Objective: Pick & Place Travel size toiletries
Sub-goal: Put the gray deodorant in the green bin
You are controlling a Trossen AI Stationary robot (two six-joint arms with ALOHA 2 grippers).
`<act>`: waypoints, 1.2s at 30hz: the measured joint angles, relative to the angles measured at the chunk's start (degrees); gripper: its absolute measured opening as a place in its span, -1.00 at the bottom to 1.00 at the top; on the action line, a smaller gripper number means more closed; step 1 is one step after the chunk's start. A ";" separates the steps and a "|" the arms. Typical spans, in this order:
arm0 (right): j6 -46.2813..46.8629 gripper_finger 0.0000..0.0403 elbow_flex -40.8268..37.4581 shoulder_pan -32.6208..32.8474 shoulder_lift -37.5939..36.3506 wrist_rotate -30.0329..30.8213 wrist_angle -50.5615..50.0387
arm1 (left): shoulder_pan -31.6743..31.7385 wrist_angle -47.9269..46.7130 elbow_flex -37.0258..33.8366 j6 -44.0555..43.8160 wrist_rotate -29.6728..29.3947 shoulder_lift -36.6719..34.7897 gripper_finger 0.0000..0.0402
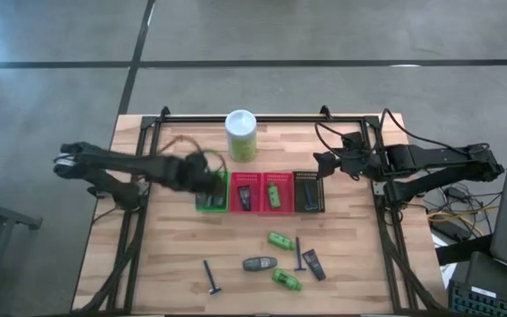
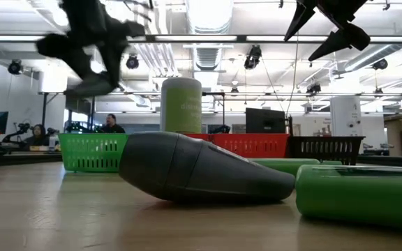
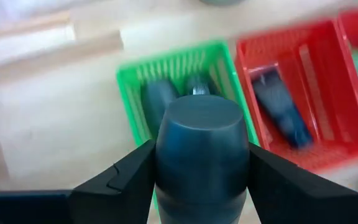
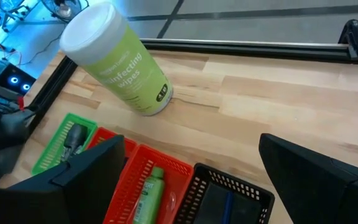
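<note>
My left gripper (image 1: 208, 180) hangs over the green basket (image 1: 211, 199) and is shut on a dark grey oval bottle (image 3: 197, 124). Two more dark grey bottles (image 3: 157, 99) lie in that basket. Beside it stand two red baskets (image 1: 245, 194) and a black basket (image 1: 309, 192), each with items in it. Loose on the near table lie a grey bottle (image 1: 258, 263), two green bottles (image 1: 280, 239), two dark-blue sticks (image 1: 211, 277) and a dark packet (image 1: 313, 264). My right gripper (image 1: 324, 163) waits open above the table's far right. My left gripper pinches the grey bottle by its two opposite sides (image 3: 161, 171) between its two fingers. The fingers slant down from the table's left. The bottle is lifted clear above the green basket, its rounded free end (image 3: 199, 115) pointing down toward it.
A tall white-and-green wipes canister (image 1: 241, 134) stands upright just behind the row of baskets. A black frame rail (image 1: 262, 117) runs along the table's far edge. Bare wood lies left of the green basket and along the near left.
</note>
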 joint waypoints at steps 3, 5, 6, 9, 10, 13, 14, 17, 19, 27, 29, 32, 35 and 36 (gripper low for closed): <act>-0.05 0.83 0.00 -0.26 0.00 -0.01 0.02 | 6.14 4.92 -1.47 8.32 1.79 0.61 0.07; 0.21 0.83 0.00 -0.26 0.00 -0.01 0.04 | 8.79 7.50 -2.24 11.51 3.59 1.50 0.08; 0.65 0.83 0.00 -0.26 0.00 0.01 0.02 | 9.71 8.49 -2.69 12.62 4.52 2.07 0.08; 1.28 0.83 0.00 -0.22 0.00 -0.01 0.02 | 10.77 10.06 -4.08 14.48 6.52 3.84 0.10; 1.27 0.83 0.00 -0.22 0.00 -0.01 0.02 | 10.72 10.21 -4.50 14.57 6.82 4.45 0.10; 1.28 0.83 0.00 -0.20 0.00 -0.01 0.02 | 10.82 12.22 -5.32 14.95 7.06 5.97 0.10; 1.26 0.83 0.00 -0.20 0.00 -0.01 0.04 | 10.94 14.02 -5.64 15.01 7.19 6.37 0.10; 1.26 0.83 0.00 -0.22 0.00 -0.01 0.02 | 11.10 18.52 -6.04 14.97 8.56 7.60 0.10; 1.26 0.83 0.00 -0.20 0.00 -0.01 0.02 | 11.14 18.71 -6.07 14.87 8.64 8.15 0.11; 1.22 0.83 0.02 -0.17 0.00 -0.01 -0.02 | 11.20 15.31 -6.50 13.16 9.54 7.05 0.32; 1.04 0.83 0.02 -0.21 0.00 -0.01 -0.03 | 11.20 15.25 -5.90 13.24 9.53 5.62 0.38; 0.98 0.83 0.02 -0.22 0.00 0.01 -0.05 | 11.15 13.64 -4.63 13.26 9.47 3.13 0.45; 0.96 0.83 0.02 -0.22 0.00 -0.01 -0.10 | 10.08 13.30 -3.10 13.28 9.04 0.54 0.48; 0.83 0.83 0.02 -0.20 0.00 -0.05 -0.20 | 9.40 13.61 -2.38 13.72 9.04 -0.28 0.48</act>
